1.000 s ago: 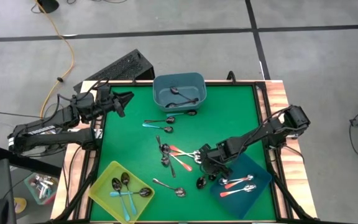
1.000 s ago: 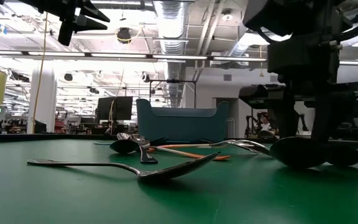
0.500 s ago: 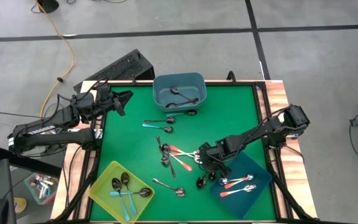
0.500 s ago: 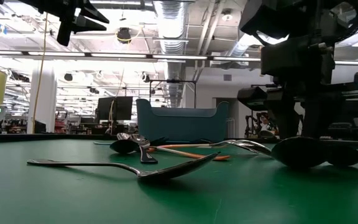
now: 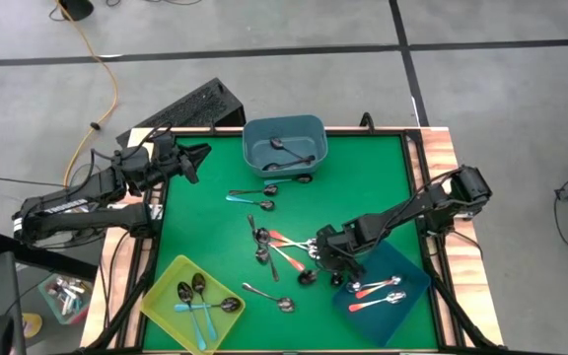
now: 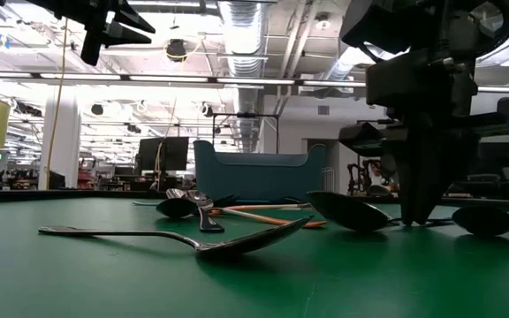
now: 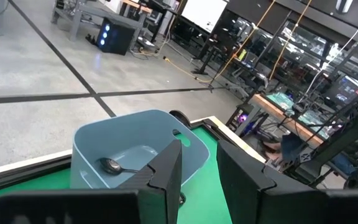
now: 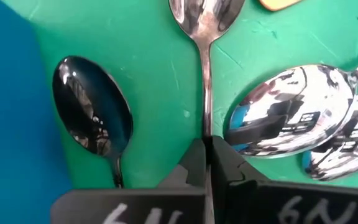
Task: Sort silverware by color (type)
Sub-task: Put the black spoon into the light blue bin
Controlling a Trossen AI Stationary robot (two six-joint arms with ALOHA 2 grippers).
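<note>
Here the right pincer (image 5: 318, 266) was pressed together on the thin handle of one plain metal spoon (image 8: 205, 37), bowl pointing away from the fingers, near the counter's (image 5: 363, 177) centre, beside the dark blue bin (image 5: 417, 286) holding two orange-red spoons (image 5: 378, 292). Left pincer (image 5: 197, 161), half spread, hung at ten o'clock. The fingers read "6N".

Lots of small spoons (image 5: 274, 245) with shiny bowls are lying on the green table (image 5: 363, 187). Most are sitting in a heap in the middle, some with orange-red handles. One thin metal spoon (image 8: 206, 37) is being pinched by its handle. Two spoons (image 5: 252, 196) are lying apart, one teal. Orange-handled spoons (image 5: 378, 293) are lying on the dark blue part. One long spoon (image 6: 184, 238) is lying alone in front.
</note>
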